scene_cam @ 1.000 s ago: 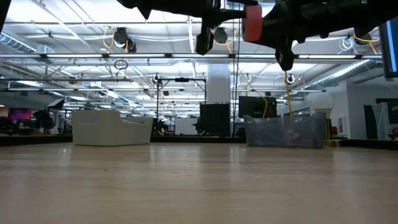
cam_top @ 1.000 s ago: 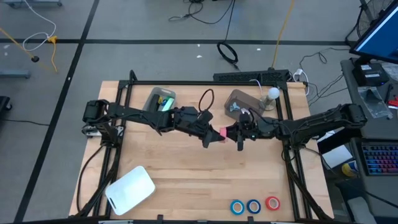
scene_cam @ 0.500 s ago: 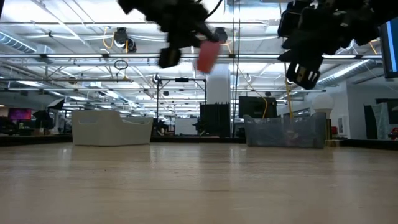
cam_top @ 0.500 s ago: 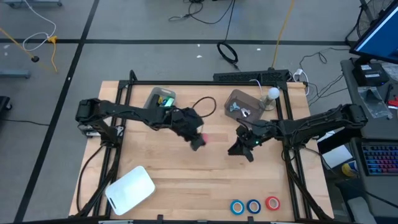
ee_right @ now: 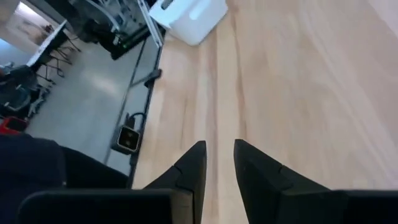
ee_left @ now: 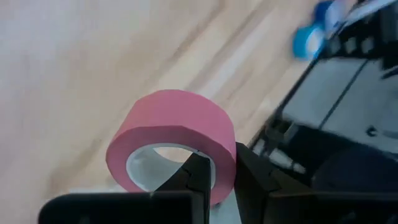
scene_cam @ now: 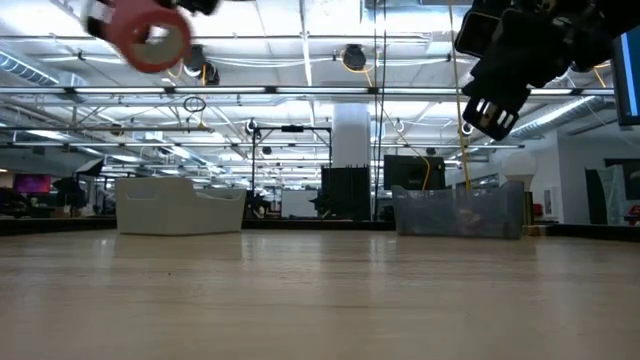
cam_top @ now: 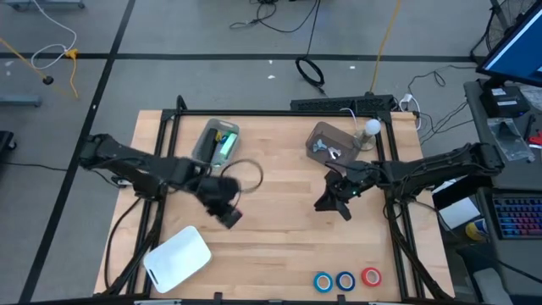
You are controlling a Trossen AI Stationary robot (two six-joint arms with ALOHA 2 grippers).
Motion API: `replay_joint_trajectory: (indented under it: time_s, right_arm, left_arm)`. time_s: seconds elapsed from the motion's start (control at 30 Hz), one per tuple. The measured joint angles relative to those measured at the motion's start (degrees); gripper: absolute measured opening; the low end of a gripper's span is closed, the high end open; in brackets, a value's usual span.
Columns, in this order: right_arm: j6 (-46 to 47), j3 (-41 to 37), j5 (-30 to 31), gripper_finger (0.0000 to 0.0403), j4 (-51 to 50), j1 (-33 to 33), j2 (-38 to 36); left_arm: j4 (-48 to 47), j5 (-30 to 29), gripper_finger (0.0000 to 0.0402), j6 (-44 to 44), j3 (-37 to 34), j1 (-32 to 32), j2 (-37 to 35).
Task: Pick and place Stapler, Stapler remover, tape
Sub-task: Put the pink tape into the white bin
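A pink tape roll [ee_left: 171, 140] is gripped by the left hand [ee_left: 214, 177], whose fingers [ee_left: 196, 180] are clenched on the roll's wall, one inside the pale core and one outside. In the high view the left hand [cam_top: 224, 203] is seen at centre left of the frame, above the wooden surface [cam_top: 279, 237], between a clear bin [cam_top: 216, 140] with green contents at upper left and a white box [cam_top: 178, 254] at lower left. In the low view the pink tape roll [scene_cam: 150, 35] is seen raised in the upper left corner, well clear of the surface [scene_cam: 320, 290].

The right hand [cam_top: 330, 203] is held above the surface right of centre, just below a second clear bin [cam_top: 326, 140]. In its wrist view the right hand [ee_right: 219, 158] is shown empty, its fingers [ee_right: 193, 165] a little apart with only bare wood between them; it is released. In the low view it is seen at upper right [scene_cam: 495, 110].

Three more tape rolls are lined up at the lower right edge of the surface: two blue rolls [cam_top: 334, 281] side by side and a red roll [cam_top: 371, 276] just to their right
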Motion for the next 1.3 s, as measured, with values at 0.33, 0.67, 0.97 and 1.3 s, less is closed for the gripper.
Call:
replay_joint_trajectory:
  time_s: [0.33,0.67,0.97,1.3]
  right_arm:
    - [-0.1,0.0,0.1,0.0075,0.6,-3.0,-0.5]
    - [0.1,0.0,0.2,0.0075,1.2,-4.4,-0.5]
    - [0.1,0.0,0.2,0.0073,3.7,-4.3,-0.5]
    - [-0.1,0.0,0.2,0.0075,3.6,-4.3,-0.5]
  left_arm:
    - [-16.0,-2.2,0.0042,-21.5,0.0,-15.0,-0.5]
    - [-19.4,-6.1,0.0041,-36.2,0.0,-25.2,0.0]
    - [-18.8,-3.6,0.0041,-47.1,-0.1,-32.7,2.0]
    - [-14.7,-0.4,0.0041,-54.5,-0.1,-39.7,9.0]
